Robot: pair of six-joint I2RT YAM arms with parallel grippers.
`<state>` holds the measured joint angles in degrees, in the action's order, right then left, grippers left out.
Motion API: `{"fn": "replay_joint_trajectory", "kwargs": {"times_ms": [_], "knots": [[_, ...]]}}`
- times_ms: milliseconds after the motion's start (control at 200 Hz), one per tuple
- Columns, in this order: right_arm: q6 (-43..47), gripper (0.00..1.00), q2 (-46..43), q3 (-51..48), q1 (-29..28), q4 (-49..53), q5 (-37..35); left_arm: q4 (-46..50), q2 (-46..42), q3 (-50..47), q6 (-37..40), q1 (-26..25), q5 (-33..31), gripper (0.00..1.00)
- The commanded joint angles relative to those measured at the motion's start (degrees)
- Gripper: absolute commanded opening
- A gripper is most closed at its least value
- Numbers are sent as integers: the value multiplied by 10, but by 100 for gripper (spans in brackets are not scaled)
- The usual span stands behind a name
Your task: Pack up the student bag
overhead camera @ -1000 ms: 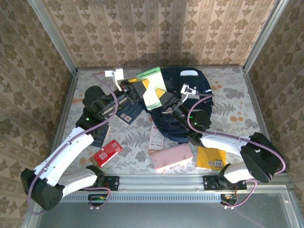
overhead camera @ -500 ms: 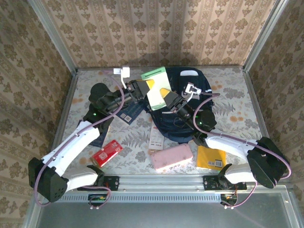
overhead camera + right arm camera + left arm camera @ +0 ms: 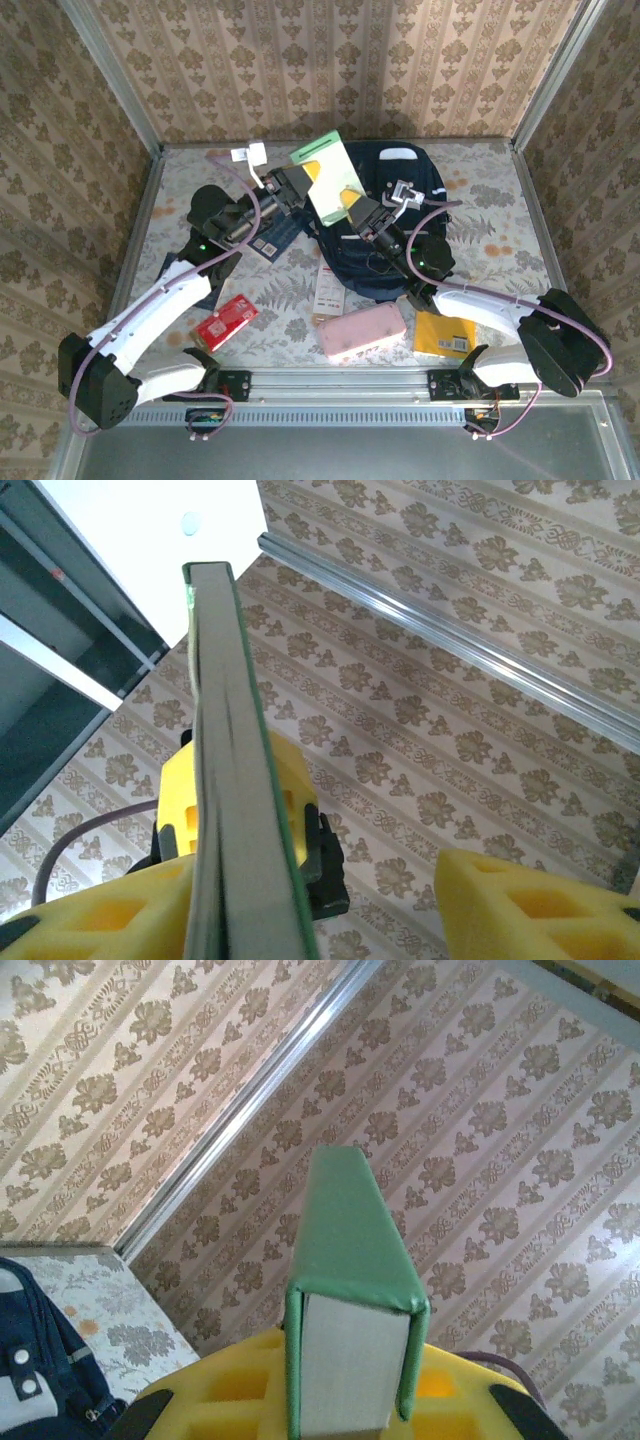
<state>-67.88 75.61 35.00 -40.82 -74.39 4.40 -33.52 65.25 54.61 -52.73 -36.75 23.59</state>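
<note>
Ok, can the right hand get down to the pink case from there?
Probably yes. The right hand is open beside the green book, which the left hand grips, and the pink case lies uncovered near the student bag.

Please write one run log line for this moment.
left gripper: shut on green book | right gripper: jaws open | student bag: on table

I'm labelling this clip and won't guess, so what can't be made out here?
Opening of the student bag, top view: the green book and right arm lie over it; open or zipped cannot be told.
Cover text of the green book: too small in the top view; wrist views catch its edges.
Upper edge of the yellow packet, top view: under the right arm.
Print on the red box, top view: too small to read.
</note>
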Motion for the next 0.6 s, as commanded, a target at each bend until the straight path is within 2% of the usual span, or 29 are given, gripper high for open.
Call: {"fn": "replay_joint_trajectory", "kwargs": {"times_ms": [0, 110, 415, 500, 595], "knots": [[-1, 53, -12, 4, -9, -23, -15, -57, -9, -9, -14, -6, -53, 0], [5, 48, -7, 12, -11, -23, -18, -79, 6, -20, -33, -14, -65, 0], [23, 44, 7, 33, -10, -23, -31, -95, 21, -28, -55, -28, -74, 0], [25, 34, 8, 32, -9, -24, -32, -85, 19, -28, -56, -28, -76, 0], [28, 13, 6, 31, -7, -23, -29, -79, 22, -29, -57, -28, -73, 0]]}}
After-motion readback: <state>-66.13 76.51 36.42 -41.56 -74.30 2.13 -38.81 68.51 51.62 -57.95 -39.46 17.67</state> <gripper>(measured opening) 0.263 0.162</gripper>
